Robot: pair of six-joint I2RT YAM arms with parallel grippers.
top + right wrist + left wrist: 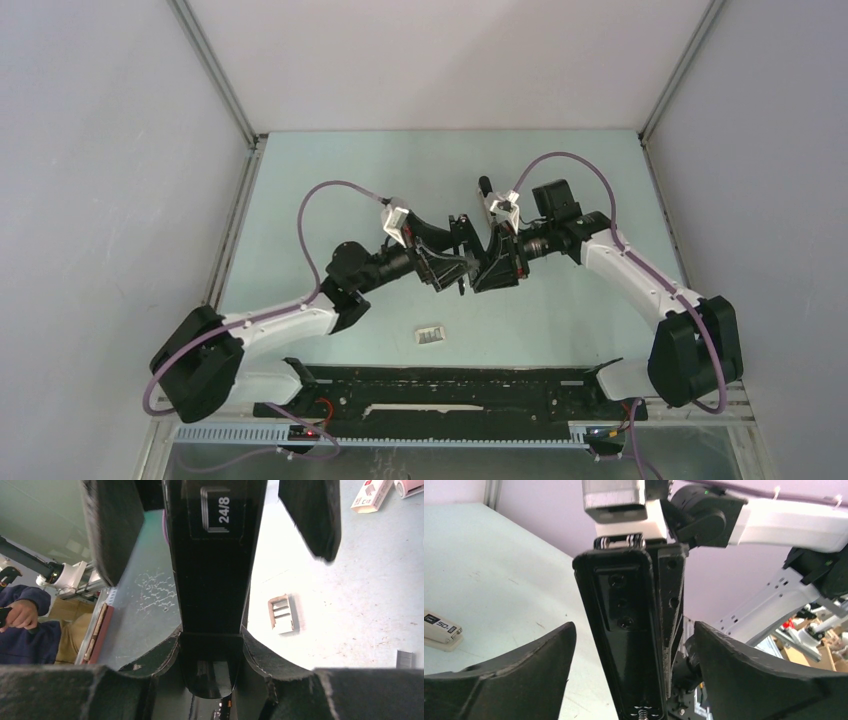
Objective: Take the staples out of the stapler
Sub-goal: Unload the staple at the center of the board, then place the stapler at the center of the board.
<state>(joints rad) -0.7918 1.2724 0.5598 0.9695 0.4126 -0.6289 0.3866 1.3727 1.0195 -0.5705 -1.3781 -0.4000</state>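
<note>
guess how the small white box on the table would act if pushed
The small white box looks low and flat, so it would probably slide rather than tip. It lies open with grey strips inside; a hard shove might spill them. Being small, it is likely light.

open black stapler (pixel 215 580), mid-air

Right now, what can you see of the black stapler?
The black stapler is held in mid-air, opened up. Glossy black body marked 24/8; the left wrist view shows the inside of a long channel, a spring at its near end. The right gripper clamps one end; the left gripper straddles it, open, gaps either side.
</note>
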